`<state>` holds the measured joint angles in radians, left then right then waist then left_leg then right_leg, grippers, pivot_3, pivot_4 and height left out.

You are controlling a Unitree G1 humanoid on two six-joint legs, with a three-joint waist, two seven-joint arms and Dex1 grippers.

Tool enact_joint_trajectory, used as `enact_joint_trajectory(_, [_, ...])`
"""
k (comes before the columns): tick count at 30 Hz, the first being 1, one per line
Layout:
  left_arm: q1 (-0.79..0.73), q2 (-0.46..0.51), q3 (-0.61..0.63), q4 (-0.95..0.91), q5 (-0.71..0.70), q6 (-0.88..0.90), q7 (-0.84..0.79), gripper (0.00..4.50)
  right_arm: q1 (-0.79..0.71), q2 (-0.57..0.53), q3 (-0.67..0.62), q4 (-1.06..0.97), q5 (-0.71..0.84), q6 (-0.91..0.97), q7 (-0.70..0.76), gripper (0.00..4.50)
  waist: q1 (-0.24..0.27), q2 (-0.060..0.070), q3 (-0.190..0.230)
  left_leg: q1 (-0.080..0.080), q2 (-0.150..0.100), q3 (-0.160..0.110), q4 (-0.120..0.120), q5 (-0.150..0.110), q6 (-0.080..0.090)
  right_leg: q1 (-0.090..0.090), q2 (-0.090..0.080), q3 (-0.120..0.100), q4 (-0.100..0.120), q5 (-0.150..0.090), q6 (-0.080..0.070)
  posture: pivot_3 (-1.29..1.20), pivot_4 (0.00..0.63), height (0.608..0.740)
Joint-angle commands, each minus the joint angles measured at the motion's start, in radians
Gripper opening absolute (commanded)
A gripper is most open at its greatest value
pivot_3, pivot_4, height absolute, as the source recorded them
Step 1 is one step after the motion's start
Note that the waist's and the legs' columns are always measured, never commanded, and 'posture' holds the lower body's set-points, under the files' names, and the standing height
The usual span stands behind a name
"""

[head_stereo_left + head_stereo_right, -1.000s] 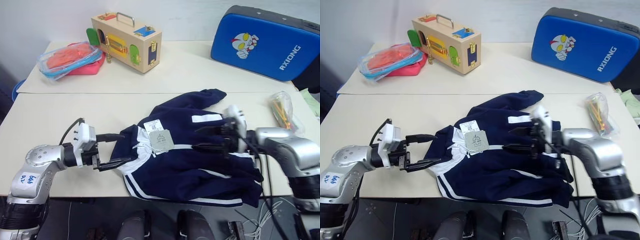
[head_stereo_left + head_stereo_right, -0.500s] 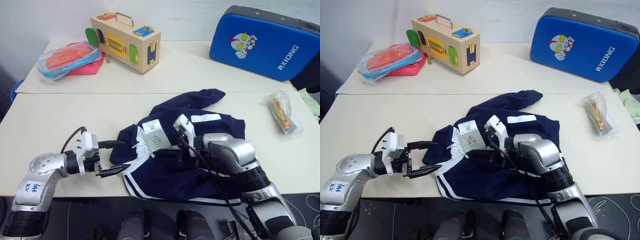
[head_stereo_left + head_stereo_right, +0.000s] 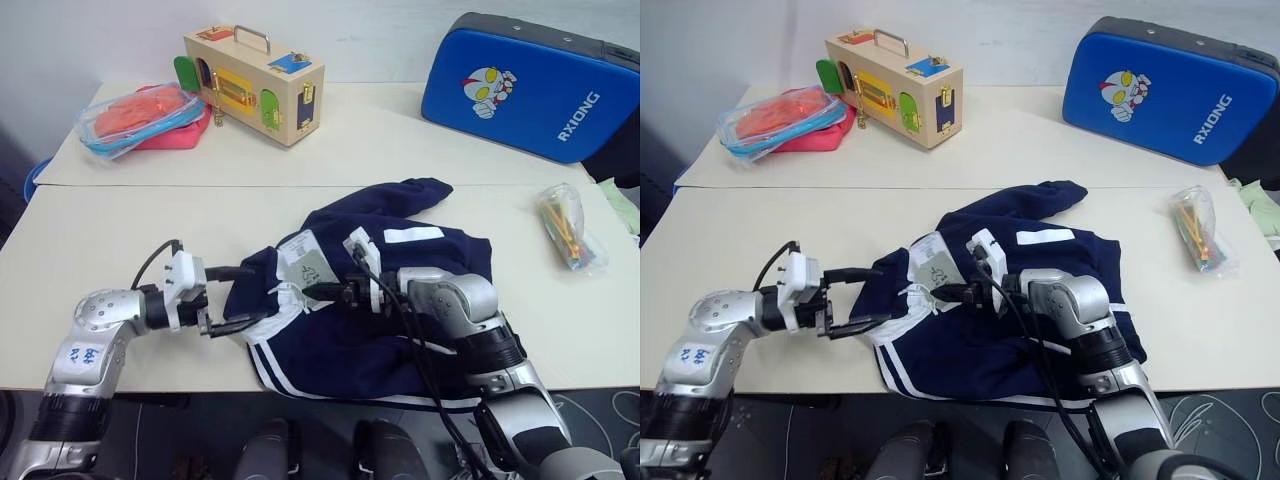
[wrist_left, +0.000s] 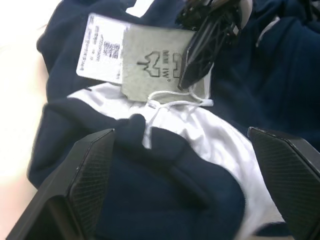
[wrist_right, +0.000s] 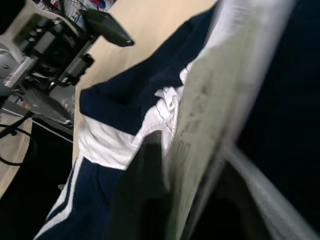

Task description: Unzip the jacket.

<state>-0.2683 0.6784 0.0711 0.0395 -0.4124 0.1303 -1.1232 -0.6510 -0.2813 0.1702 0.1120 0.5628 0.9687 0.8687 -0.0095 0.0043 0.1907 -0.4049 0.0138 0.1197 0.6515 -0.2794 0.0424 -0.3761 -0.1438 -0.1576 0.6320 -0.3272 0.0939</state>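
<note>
The jacket (image 3: 380, 300) is lying crumpled near the front edge of the table (image 3: 120, 230), collar end turned toward the left gripper (image 3: 232, 297). That gripper is being held wide open and empty at the collar, one finger above the navy fabric and one below, with nothing yet pinched between them. The right gripper (image 3: 318, 291) is being pressed shut at the neck of the jacket, on the edge of the paper tag (image 3: 310, 262). Whether the zipper pull, the tag string or only a fold of cloth is being caught there cannot be told, since the wrist picture is blurred and the tag is lying against the fingers.

That doubt is being judged the main risk. If the tag or its string is what is being gripped, any pull will be tearing the tag or dragging the whole garment instead of running the zipper. If the collar is not being pinned by the left gripper first, the light jacket will probably be sliding along with the pull.

The jacket hem is lying close to the table's front edge, so a drag that way could be tipping it off. Open tabletop is being left clear to the left; the bag of sticks (image 3: 566, 224) is sitting well apart to the right.
</note>
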Motion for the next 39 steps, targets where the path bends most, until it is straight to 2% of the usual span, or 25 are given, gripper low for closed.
enact_joint_trajectory(1, [-0.11,-0.029,-0.05,0.134,0.055,-0.073,-0.04,4.5,0.016,-0.023,-0.04,-0.048,0.021,0.013,-0.006,0.01,0.006,0.0,0.0,0.0,0.0,0.0,0.0,0.0,0.0,0.0,0.0,0.0,0.0,0.0,0.0,0.0,0.15,0.74])
enact_joint_trajectory(6, [-0.273,-0.099,-0.107,0.368,0.109,-0.17,-0.105,4.5,0.052,-0.025,-0.058,-0.12,0.05,0.051,-0.029,0.01,0.004,-0.001,0.0,-0.001,-0.001,0.0,0.0,0.0,0.0,0.0,0.001,-0.001,-0.001,0.0,0.0,0.0,0.15,0.74])
enact_joint_trajectory(13, [-0.357,-0.162,-0.178,0.517,0.157,-0.199,-0.208,4.5,0.09,0.002,-0.087,-0.169,0.061,0.053,-0.093,0.01,-0.006,-0.001,0.0,0.0,0.0,0.002,0.0,0.0,0.0,-0.001,0.002,-0.002,-0.001,0.0,0.0,0.0,0.15,0.74])
enact_joint_trajectory(21, [-0.385,-0.189,-0.216,0.702,0.292,-0.327,-0.101,4.5,0.125,-0.011,-0.141,-0.238,0.094,0.044,-0.115,0.01,-0.01,-0.003,-0.001,0.0,0.0,0.001,0.001,0.001,0.001,0.0,0.002,-0.001,0.0,0.0,0.0,0.0,0.15,0.74])
enact_joint_trajectory(25, [-0.36,-0.18,-0.248,0.711,0.314,-0.293,-0.128,4.5,0.135,-0.074,-0.195,-0.276,0.136,0.079,-0.103,0.01,-0.01,-0.003,-0.002,0.0,-0.001,0.0,0.003,0.001,0.002,0.0,0.0,0.0,0.003,0.0,0.001,0.0,0.15,0.74])
enact_joint_trajectory(29, [-0.313,-0.151,-0.279,0.679,0.325,-0.207,-0.168,4.5,0.152,-0.187,-0.263,-0.291,0.165,0.105,-0.086,0.01,-0.013,-0.005,-0.007,0.001,-0.001,0.0,0.002,0.001,0.002,0.001,-0.003,0.0,0.003,0.0,0.001,0.0,0.15,0.74])
enact_joint_trajectory(34, [-0.284,-0.141,-0.274,0.677,0.328,-0.182,-0.131,4.5,0.19,-0.272,-0.319,-0.278,0.165,0.078,-0.084,0.01,-0.019,-0.005,-0.015,0.004,0.0,0.0,0.0,0.001,0.002,0.002,-0.004,0.0,0.002,0.0,0.001,0.0,0.15,0.74])
enact_joint_trajectory(39, [-0.255,-0.13,-0.273,0.662,0.328,-0.177,-0.118,4.5,0.23,-0.308,-0.385,-0.268,0.164,0.046,-0.097,0.01,-0.019,-0.005,-0.016,0.017,0.002,0.001,-0.005,-0.002,-0.001,0.014,-0.004,0.001,-0.006,0.0,0.0,0.0,0.15,0.74])
